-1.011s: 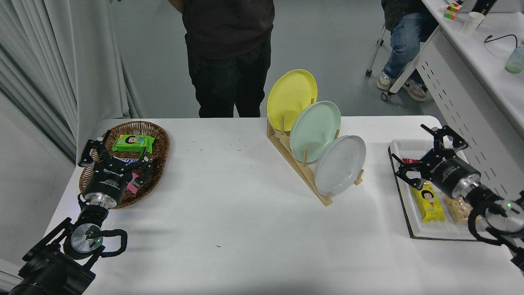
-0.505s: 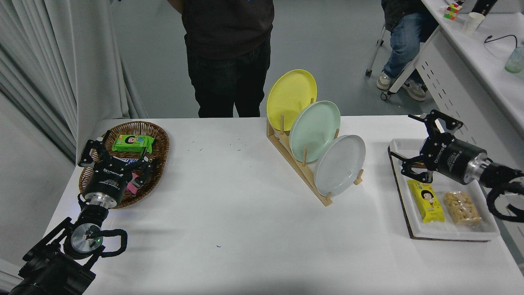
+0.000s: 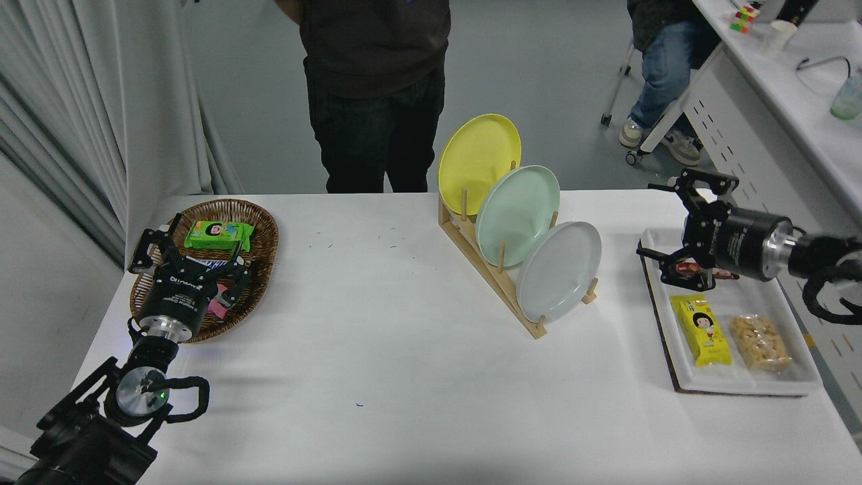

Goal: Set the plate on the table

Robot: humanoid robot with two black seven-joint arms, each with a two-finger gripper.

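Note:
The pale grey plate (image 3: 559,271) stands on edge in the nearest slot of a wooden rack (image 3: 495,283) on the white table (image 3: 404,364). A mint-green plate (image 3: 517,205) and a yellow plate (image 3: 478,162) stand behind it in the same rack. My right gripper (image 3: 663,219) is open and empty, to the right of the grey plate, raised over the far end of a white tray and pointing left. My left gripper (image 3: 192,252) is parked at the lower left, open over a wicker basket.
A white tray (image 3: 734,384) at the right holds a yellow snack pack (image 3: 702,330), a nut bag (image 3: 761,342) and a red wrapper. A wicker basket (image 3: 259,229) with snacks sits at the left. A person (image 3: 374,87) stands at the far edge. A white desk (image 3: 774,128) is at the right.
My right arm has lifted and shifted slightly over the tray's far end, turning the open gripper to point left at the rack. The plates and left arm have not moved.

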